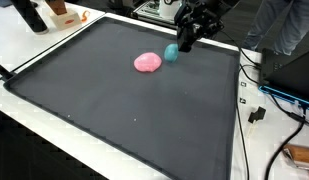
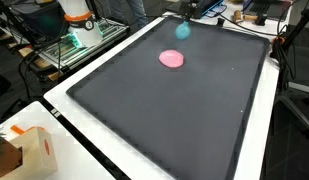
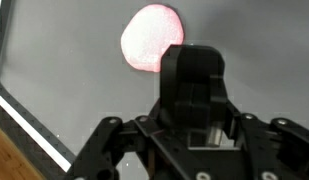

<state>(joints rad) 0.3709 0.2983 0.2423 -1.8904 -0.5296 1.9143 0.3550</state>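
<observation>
A small teal ball (image 1: 171, 52) is held in the air near the far edge of the dark mat (image 1: 124, 110), with a pink lump (image 1: 147, 63) a little nearer the middle. In both exterior views my gripper (image 1: 184, 42) holds the teal ball (image 2: 181, 30) above the mat. In the wrist view the fingers (image 3: 191, 75) show as one dark block, but they are held apart by the ball, and the pink lump (image 3: 149, 38) lies just beyond them. The teal ball is hidden in the wrist view. The pink lump (image 2: 172, 58) rests alone on the mat (image 2: 164, 110).
The white table rim (image 1: 54, 115) surrounds the mat. Cables and a connector (image 1: 256, 112) lie past one side of it. An orange-and-white object (image 2: 79, 14) and a rack stand beyond another side. A cardboard box (image 2: 29, 150) sits near a table corner.
</observation>
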